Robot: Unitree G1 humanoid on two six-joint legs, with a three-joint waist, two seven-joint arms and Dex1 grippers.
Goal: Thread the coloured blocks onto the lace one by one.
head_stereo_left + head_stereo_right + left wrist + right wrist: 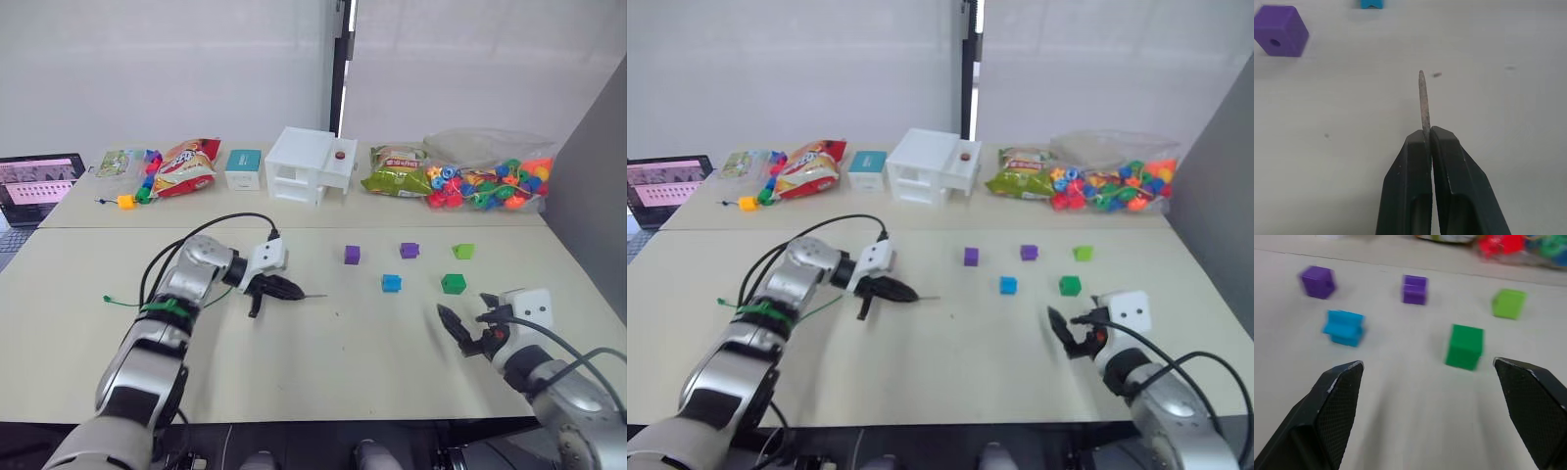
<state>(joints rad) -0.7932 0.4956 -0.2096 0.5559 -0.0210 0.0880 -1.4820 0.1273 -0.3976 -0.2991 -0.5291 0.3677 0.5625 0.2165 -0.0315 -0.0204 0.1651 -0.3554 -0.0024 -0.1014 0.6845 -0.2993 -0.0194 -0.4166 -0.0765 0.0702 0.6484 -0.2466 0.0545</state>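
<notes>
The left gripper (284, 290) has its fingers (1410, 181) pressed together on the lace (1423, 105), pinching its stiff pale tip, which juts out over the counter (323, 352). The green cord trails off toward 9 o'clock past the arm. The right gripper (1435, 377) has its fingers spread wide, holding nothing, low over the counter. Beyond it lie the coloured blocks (1465, 346): dark green nearest, blue at 10 o'clock, two purple and light green farther back.
</notes>
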